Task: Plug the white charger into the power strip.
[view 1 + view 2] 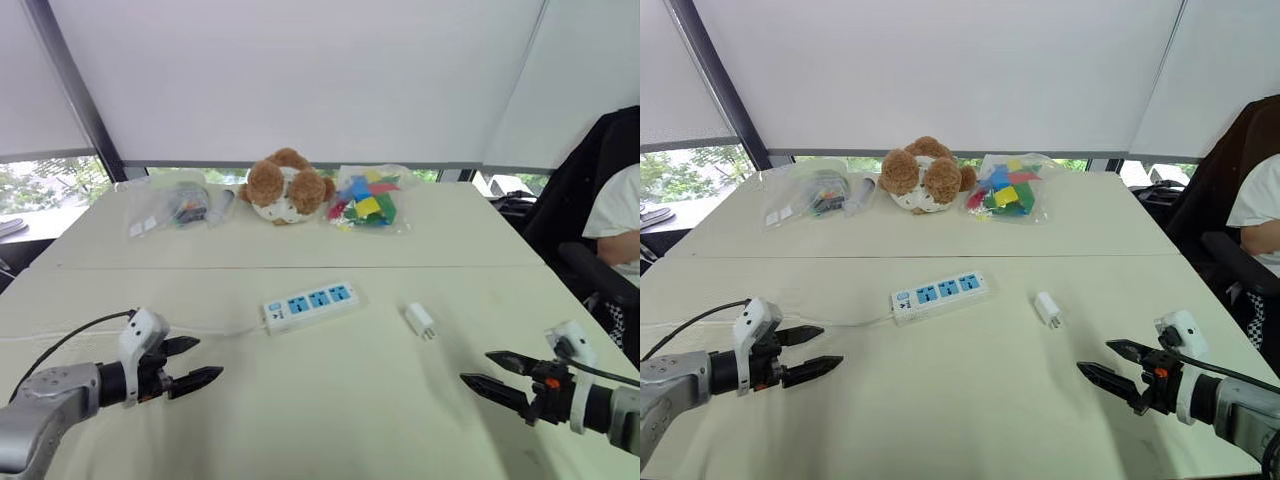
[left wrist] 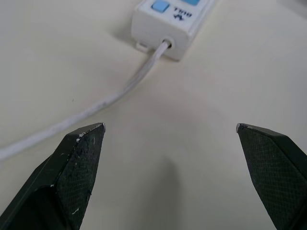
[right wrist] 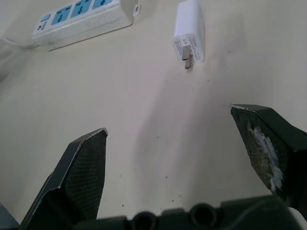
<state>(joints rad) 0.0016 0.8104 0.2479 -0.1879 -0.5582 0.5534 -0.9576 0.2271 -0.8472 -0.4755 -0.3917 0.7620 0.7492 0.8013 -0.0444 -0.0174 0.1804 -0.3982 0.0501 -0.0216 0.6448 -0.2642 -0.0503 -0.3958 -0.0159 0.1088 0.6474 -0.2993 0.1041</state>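
White plastic is the material of both task things. We see the white charger (image 1: 420, 321) lying flat on the cream table (image 1: 330, 430), to the right of the power strip (image 1: 310, 305) and apart from it. Its two metal prongs point toward the robot's side. There is fine grey print on the face beside the prongs in the right wrist view, but we cannot read it.

The power strip lies at a slant near the middle of the table. It has three blue socket panels and a blue button at its left end. Beside this button the left wrist view shows a short blue marking, a few letters over a small sign, which we cannot read with certainty. A white cable (image 2: 110, 96) goes out from this end toward the left.

The left gripper (image 1: 208, 358) hovers above the table near the cable with its fingers spread wide, holding nothing. The right gripper (image 1: 476, 366) is to the near right of the charger, also spread wide and empty.

At the far edge we see a brown teddy bear (image 1: 286, 186), a clear bag of coloured pieces (image 1: 366, 198) and another clear bag (image 1: 180, 205)
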